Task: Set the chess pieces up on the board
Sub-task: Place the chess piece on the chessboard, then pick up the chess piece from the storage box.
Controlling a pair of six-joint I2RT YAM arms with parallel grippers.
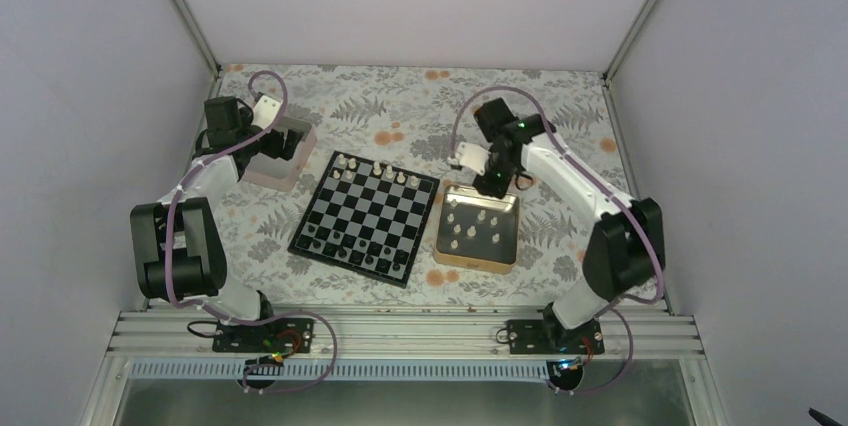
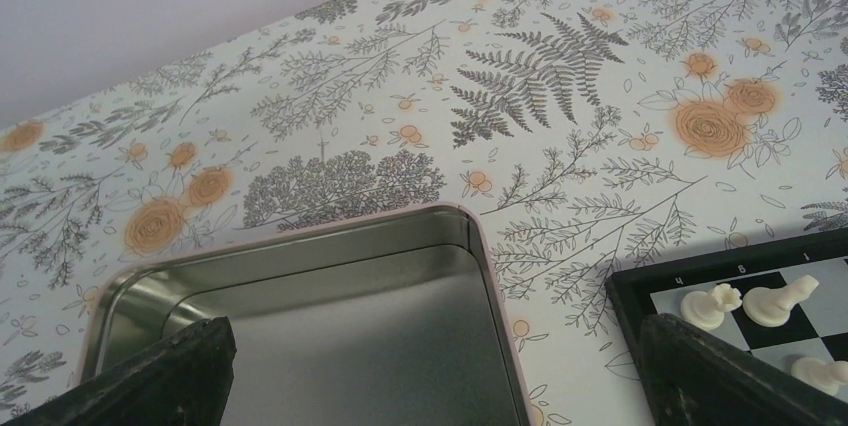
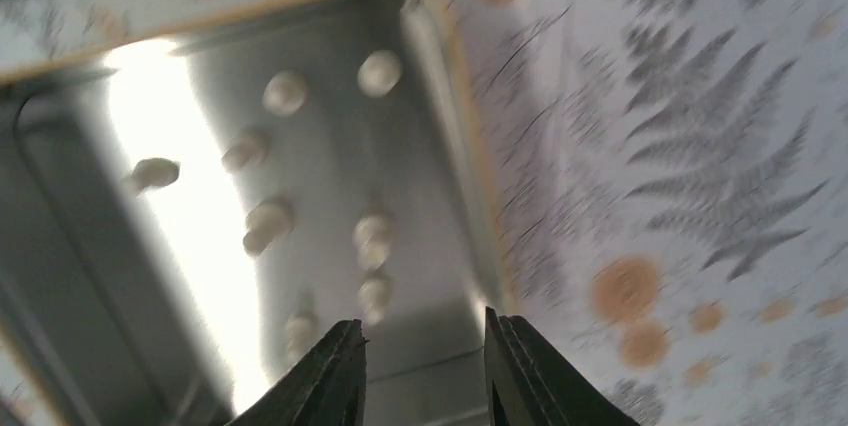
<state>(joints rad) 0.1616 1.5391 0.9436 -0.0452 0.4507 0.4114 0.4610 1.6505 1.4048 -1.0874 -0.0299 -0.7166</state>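
The board (image 1: 365, 208) lies mid-table, with white chess pieces (image 1: 375, 172) along its far rows and dark chessmen on its near rows. More white chess pieces (image 3: 372, 236) lie loose in the gold tin (image 1: 475, 262) to the board's right. My right gripper (image 3: 425, 336) hovers over that tin's far end, open, with nothing between its fingers; this view is blurred. My left gripper (image 2: 440, 376) hangs wide open over the empty pinkish tin (image 2: 470, 236). The board's far left corner (image 2: 640, 291), with white pieces (image 2: 780, 301) on it, shows past the right finger (image 2: 720, 376).
The pinkish tin (image 1: 272, 181) stands just left of the board's far corner and the gold tin (image 3: 450, 66) close to its right side. A floral cloth covers the table. Grey walls enclose the left, right and back; a metal rail runs along the near edge.
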